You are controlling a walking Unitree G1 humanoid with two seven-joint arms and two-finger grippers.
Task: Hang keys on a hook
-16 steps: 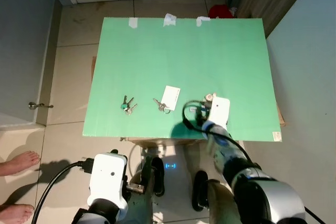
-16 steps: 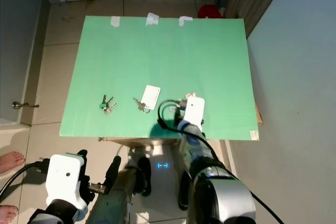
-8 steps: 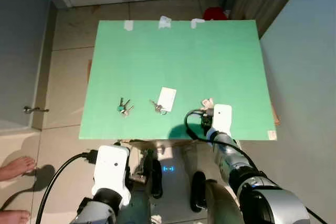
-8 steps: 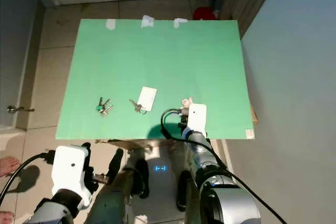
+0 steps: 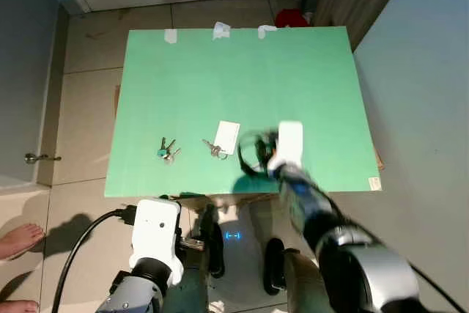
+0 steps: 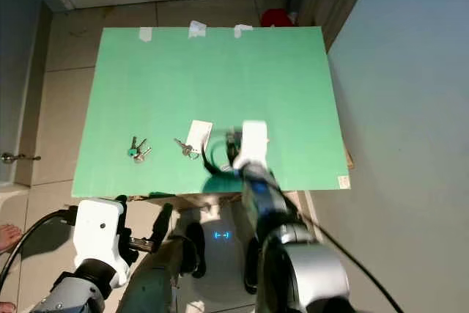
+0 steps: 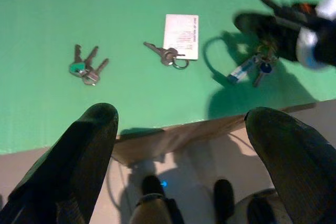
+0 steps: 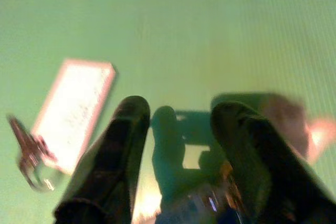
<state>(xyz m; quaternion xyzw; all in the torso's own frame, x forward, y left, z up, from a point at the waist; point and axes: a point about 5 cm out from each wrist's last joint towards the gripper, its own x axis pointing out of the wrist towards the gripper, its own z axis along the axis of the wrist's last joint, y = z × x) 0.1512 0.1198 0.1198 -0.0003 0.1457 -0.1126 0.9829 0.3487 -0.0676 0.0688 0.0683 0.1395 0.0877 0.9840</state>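
Note:
Three key bunches lie on the green table (image 5: 234,78). One with a teal head (image 5: 166,150) is near the front left. One with a white card tag (image 5: 222,141) is in the middle. The third, with a blue tag (image 7: 245,70), lies right of it, just under my right gripper (image 8: 181,106). That gripper hovers low over the table, open, with the blue-tag keys (image 8: 210,202) below its fingers; its white wrist (image 5: 289,141) is blurred. My left gripper (image 7: 184,114) hangs open just in front of the table's front edge.
Pieces of white tape (image 5: 220,31) mark the table's far edge. A red object (image 5: 292,17) lies on the tiled floor beyond it, near a door. A person's bare foot (image 5: 18,240) stands at the left. A pale wall runs along the right.
My right gripper has moved left and farther over the table, onto the blue-tag keys. The head camera has shifted a little. The left arm stays in front of the table.

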